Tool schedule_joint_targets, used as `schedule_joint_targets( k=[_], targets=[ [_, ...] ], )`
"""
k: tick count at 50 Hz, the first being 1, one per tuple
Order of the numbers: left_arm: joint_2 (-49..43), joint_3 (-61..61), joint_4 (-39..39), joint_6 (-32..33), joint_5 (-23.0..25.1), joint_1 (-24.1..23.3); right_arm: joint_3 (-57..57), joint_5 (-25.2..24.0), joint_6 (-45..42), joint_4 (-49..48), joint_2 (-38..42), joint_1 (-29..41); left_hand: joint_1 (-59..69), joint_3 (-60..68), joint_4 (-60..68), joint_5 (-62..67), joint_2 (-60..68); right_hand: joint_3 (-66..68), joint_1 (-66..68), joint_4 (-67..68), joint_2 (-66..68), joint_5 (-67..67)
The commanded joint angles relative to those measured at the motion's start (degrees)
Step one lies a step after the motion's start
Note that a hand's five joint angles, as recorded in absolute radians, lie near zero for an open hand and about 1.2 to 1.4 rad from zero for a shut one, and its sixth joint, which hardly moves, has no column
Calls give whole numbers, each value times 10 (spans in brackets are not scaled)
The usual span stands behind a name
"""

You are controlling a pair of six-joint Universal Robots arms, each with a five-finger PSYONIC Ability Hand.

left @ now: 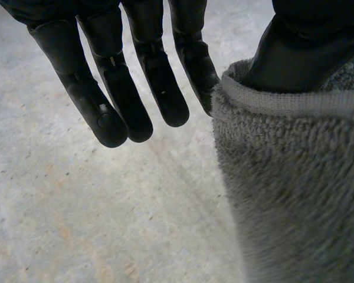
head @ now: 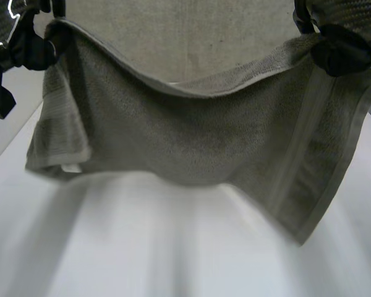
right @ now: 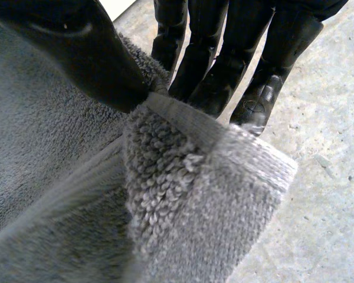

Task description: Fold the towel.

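Head view: towel [head: 191,136] is up in the air, stretched between left hand [head: 29,48] and right hand [head: 341,51], one top corner each. The top edge sags between the hands and the body hangs under them, above the white table [head: 173,253]. It is probably held wide like this so the cloth opens flat before being laid down for a fold. The grips can't be read here, just dark lumps at the corners.

Left wrist view: the left hand's fingers [left: 112,82] are straight and spread, most touching nothing. The thumb [left: 295,47] presses on the towel hem, with the nearest finger at the corner, so it's a light thumb-to-finger pinch on the towel. The cloth hangs below the thumb, with grey floor [left: 76,206] beyond the fingertips.

Right wrist view: the thumb [right: 88,53] clamps the towel corner against the fingers [right: 212,71], hem doubled over at the pinch. The bite looks firmer than the left's, so the left corner seems the likelier to slip.
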Motion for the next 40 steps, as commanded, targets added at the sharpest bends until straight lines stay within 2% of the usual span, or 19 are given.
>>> schedule_joint_targets(
  k=[1,3,9,13,15,16,18,19,21,23,24,25,27,28,30,32,34,39,40],
  targets=[
    [-89,22,-21,0,9,39,-5,-1,-43,31,90,1,28,11,25,17,25,30,57,34,36,35],
    [-161,41,-30,0,33,41,-4,2,-66,36,119,4,28,11,25,17,25,30,57,34,36,35],
    [-274,97,-51,16,65,40,-33,12,-139,31,230,10,28,11,25,17,25,30,57,34,36,35],
    [-357,188,-84,79,70,32,-95,47,-136,2,290,25,28,11,25,17,25,30,57,34,36,35],
    [-376,228,-94,105,64,27,-165,90,-134,-69,324,50,28,11,25,17,25,30,57,34,36,35],
    [-388,268,-103,127,62,18,-165,91,-134,-70,324,50,28,11,25,17,25,30,57,34,36,35],
    [-393,308,-108,138,57,8,-220,135,-112,-184,327,61,28,11,25,17,25,30,57,34,36,35],
    [-392,347,-107,142,46,-3,-220,135,-112,-185,327,61,28,11,25,17,25,30,57,34,36,35],
    [-389,376,-104,144,29,-10,-232,151,-86,-260,323,63,28,11,25,17,25,30,57,34,36,35],
    [-385,403,-94,145,12,-14,-218,163,-28,-392,285,58,28,11,25,17,25,30,57,34,36,35],
    [-372,417,-66,139,-2,-19,-218,164,-28,-393,285,58,28,11,25,17,25,30,57,34,36,35],
    [-372,418,-66,139,-2,-19,-196,158,-2,-448,248,56,28,11,25,17,25,30,57,34,36,35],
    [-316,409,31,136,-9,-25,-180,150,24,-492,214,55,28,11,25,17,25,30,57,34,36,35],
    [-316,409,31,136,-9,-25,-168,132,39,-509,190,54,28,11,25,17,25,30,57,34,36,35],
    [-279,383,113,118,-9,-19,-166,107,48,-493,181,50,28,11,25,17,25,30,57,34,36,35],
    [-274,371,136,98,-9,-17,-167,82,48,-459,186,47,28,11,25,17,25,30,57,34,36,35],
    [-270,355,138,78,-7,-15,-174,32,47,-365,205,42,28,11,25,17,25,30,57,34,36,35],
    [-267,278,121,46,5,12,-167,-3,28,-245,244,35,28,11,25,17,25,30,57,34,36,35],
    [-266,242,119,47,24,22,-167,-3,28,-245,244,34,28,11,25,17,25,30,57,34,36,35]
  ],
)
